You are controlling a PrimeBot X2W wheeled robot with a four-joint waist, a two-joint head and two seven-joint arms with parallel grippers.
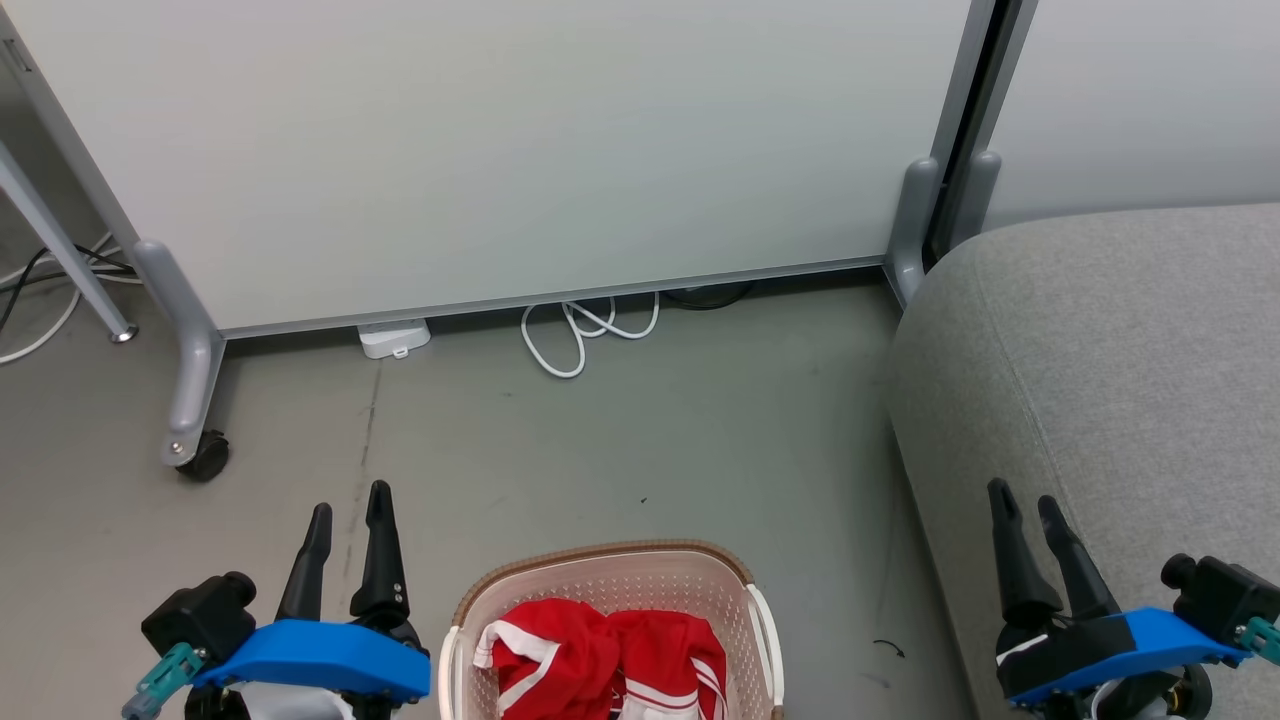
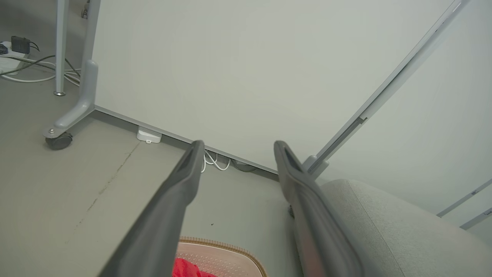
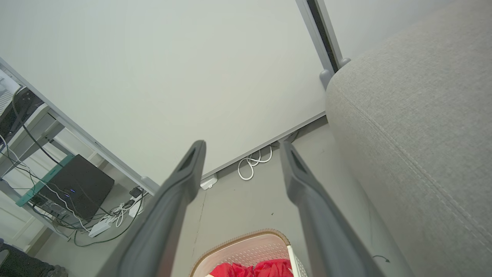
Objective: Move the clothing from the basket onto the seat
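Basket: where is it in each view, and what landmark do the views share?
Head view: basket at bottom centre, cut by the edge.
Left wrist view: basket at the bottom edge, slightly left of centre.
Right wrist view: basket at bottom centre.
Shared landmark: looped white cable under the partition.

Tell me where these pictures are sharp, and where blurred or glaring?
Head view: even soft light, no glare; the basket and clothing are sharp. Left wrist view: the left fingers are near and blurred, the floor sharp. Right wrist view: the right fingers blurred too, the seat shows crisp weave.
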